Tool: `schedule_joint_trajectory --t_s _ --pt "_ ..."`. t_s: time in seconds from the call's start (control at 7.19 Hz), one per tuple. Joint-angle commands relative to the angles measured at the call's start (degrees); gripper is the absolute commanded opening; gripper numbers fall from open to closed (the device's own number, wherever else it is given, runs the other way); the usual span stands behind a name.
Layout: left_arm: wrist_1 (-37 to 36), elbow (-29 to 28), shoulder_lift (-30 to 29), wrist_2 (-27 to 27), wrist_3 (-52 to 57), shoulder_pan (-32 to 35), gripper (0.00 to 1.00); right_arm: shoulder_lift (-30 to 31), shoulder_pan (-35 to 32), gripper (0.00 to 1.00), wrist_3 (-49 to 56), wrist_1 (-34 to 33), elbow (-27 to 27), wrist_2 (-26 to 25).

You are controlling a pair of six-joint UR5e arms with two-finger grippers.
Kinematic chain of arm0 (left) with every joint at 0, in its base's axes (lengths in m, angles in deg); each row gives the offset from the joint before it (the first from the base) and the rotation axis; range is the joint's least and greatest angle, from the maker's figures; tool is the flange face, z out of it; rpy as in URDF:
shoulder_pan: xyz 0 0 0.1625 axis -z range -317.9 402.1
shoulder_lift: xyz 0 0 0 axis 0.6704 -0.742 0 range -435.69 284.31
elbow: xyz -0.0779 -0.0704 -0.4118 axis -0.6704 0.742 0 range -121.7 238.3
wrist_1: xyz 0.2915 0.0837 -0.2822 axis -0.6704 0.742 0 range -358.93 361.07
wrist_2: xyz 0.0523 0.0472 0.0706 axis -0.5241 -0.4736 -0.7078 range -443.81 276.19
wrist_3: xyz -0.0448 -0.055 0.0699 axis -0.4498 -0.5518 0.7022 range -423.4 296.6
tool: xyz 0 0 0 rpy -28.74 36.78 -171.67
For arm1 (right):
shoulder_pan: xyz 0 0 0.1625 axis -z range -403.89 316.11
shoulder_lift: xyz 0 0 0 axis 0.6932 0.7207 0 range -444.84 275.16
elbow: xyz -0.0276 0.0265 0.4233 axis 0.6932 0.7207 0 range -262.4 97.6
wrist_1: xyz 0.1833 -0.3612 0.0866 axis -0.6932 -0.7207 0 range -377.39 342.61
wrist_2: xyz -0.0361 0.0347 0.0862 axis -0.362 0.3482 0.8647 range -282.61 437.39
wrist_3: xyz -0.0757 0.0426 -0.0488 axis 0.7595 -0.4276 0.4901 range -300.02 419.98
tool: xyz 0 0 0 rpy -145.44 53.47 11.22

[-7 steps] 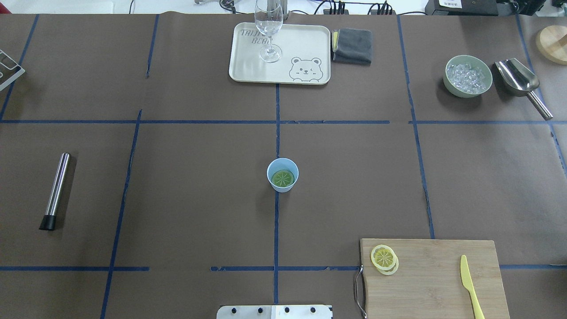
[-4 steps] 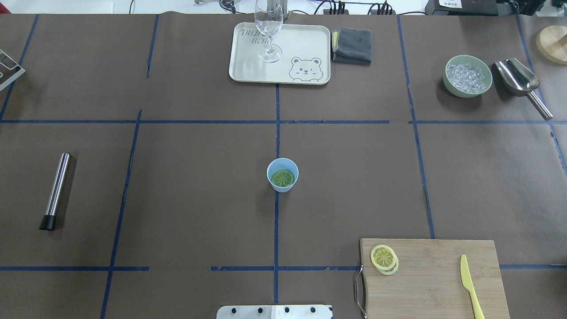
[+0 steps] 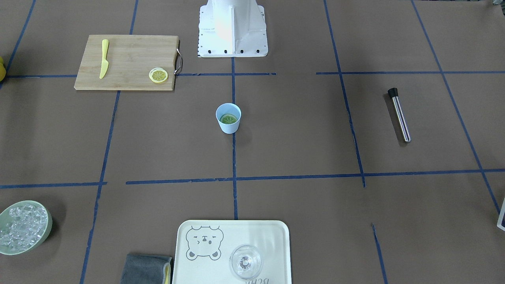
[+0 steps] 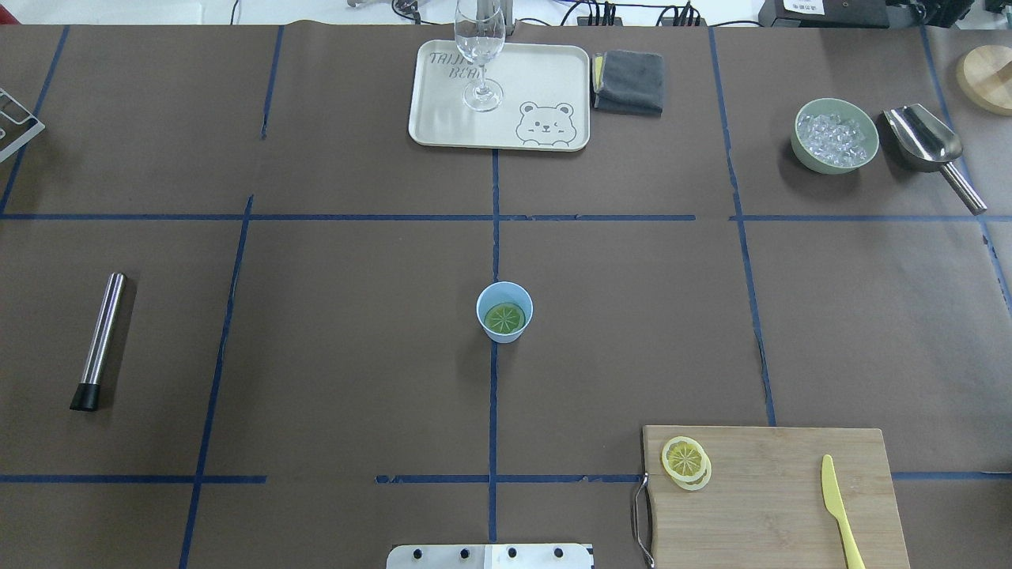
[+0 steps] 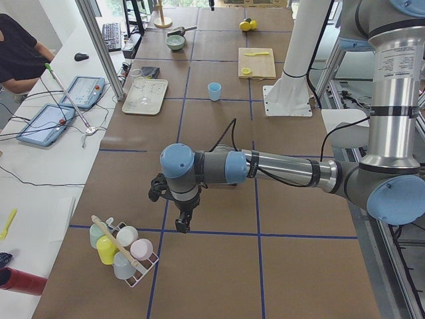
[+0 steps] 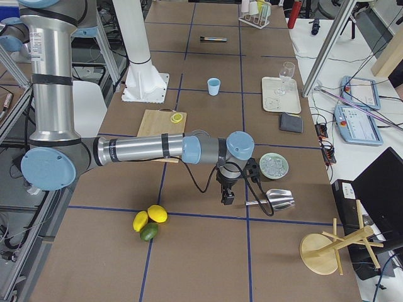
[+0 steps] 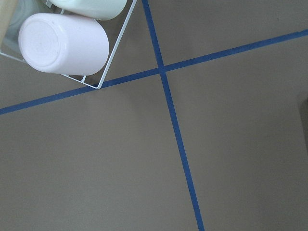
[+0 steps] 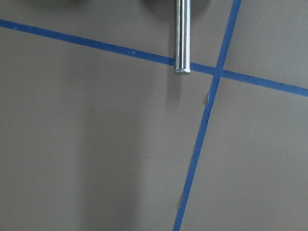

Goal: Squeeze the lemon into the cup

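Note:
The light-blue cup (image 4: 504, 312) stands at the table's centre with a green citrus slice lying inside it; it also shows in the front view (image 3: 228, 118). Two yellow lemon slices (image 4: 685, 462) lie stacked on the wooden cutting board (image 4: 775, 514). Two whole lemons (image 6: 151, 217) and a lime lie at the table's right end. My left gripper (image 5: 182, 224) hangs far off at the left end near a cup rack (image 5: 123, 249). My right gripper (image 6: 226, 198) hangs beside the metal scoop (image 6: 277, 200). I cannot tell whether either is open or shut.
A steel muddler (image 4: 99, 340) lies at the left. A bear tray (image 4: 443, 118) with a stemmed glass (image 4: 480, 55), a grey cloth (image 4: 630, 81), a green bowl of ice (image 4: 836, 136) and the scoop (image 4: 929, 146) line the far side. A yellow knife (image 4: 838, 506) lies on the board.

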Motion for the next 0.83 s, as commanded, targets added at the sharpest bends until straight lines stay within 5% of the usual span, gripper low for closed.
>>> schedule_joint_trajectory --t_s 0.0,0.7 --pt "0.5 0.3 -0.2 1.6 -0.1 0.0 1.0 0.1 -2.6 1.0 -0.1 0.0 0.3 2.3" --pt "0.4 -1.2 -1.4 2.0 -0.8 0.0 1.0 -0.7 -3.7 1.0 -0.2 0.6 0.0 2.2"
